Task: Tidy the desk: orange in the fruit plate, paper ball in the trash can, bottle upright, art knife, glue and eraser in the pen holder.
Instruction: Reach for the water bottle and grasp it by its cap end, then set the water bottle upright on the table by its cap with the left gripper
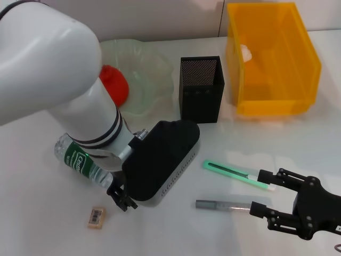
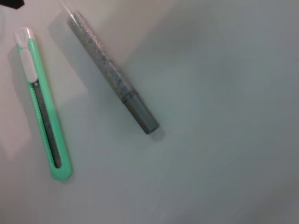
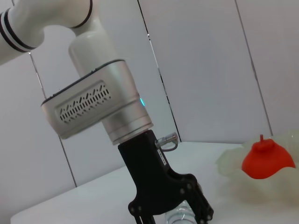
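The clear bottle (image 1: 80, 160) with a green label lies on its side at the front left. My left gripper (image 1: 120, 197) is open at its cap end; in the right wrist view its fingers (image 3: 204, 211) stand on either side of the bottle (image 3: 180, 217). The green art knife (image 1: 237, 175) and the grey glue stick (image 1: 221, 205) lie at the front right, both also in the left wrist view (image 2: 42, 105) (image 2: 112, 77). My right gripper (image 1: 265, 193) is open at their near ends. The eraser (image 1: 96, 217) lies at the front left. The orange (image 1: 114, 82) sits in the fruit plate (image 1: 154, 66). The paper ball (image 1: 246, 52) is in the yellow bin (image 1: 277, 104).
The black mesh pen holder (image 1: 201, 88) stands mid-table between the fruit plate and the yellow bin. My left arm's white forearm (image 1: 64, 80) crosses the left side and hides part of the plate.
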You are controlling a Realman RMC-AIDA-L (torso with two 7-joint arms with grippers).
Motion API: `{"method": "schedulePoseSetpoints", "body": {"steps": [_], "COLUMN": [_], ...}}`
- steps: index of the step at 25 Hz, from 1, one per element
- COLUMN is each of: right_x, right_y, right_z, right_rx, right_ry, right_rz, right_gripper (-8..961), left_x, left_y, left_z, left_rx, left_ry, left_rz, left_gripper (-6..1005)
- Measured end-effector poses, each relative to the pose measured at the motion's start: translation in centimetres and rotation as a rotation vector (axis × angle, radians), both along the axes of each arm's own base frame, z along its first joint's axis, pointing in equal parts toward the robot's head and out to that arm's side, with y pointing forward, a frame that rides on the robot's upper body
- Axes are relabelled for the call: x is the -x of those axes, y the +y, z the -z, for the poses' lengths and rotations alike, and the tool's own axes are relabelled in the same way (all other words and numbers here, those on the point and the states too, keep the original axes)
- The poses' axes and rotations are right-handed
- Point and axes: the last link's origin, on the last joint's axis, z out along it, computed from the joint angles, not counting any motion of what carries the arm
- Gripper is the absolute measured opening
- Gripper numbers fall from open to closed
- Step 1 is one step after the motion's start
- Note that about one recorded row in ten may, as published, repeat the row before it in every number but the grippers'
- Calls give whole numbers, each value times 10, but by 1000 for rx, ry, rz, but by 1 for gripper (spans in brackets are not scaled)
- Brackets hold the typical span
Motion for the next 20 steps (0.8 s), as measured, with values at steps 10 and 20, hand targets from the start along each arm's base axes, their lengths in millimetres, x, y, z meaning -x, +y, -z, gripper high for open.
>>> {"method": "schedulePoseSetpoints", "body": {"steps": [10,20], "right_x": [0,-1], "right_y": [0,-1], "right_z": [0,1], "right_rx": [2,2], "right_ry": [0,-2], "right_rz": [0,10], "right_gripper": [759,759], "left_x": [3,-4], "left_y": [0,-4], "left_z": [4,-5], "left_rx": [1,8], "left_ry": [21,39], "left_rz": [27,8], "left_gripper": [563,452]}}
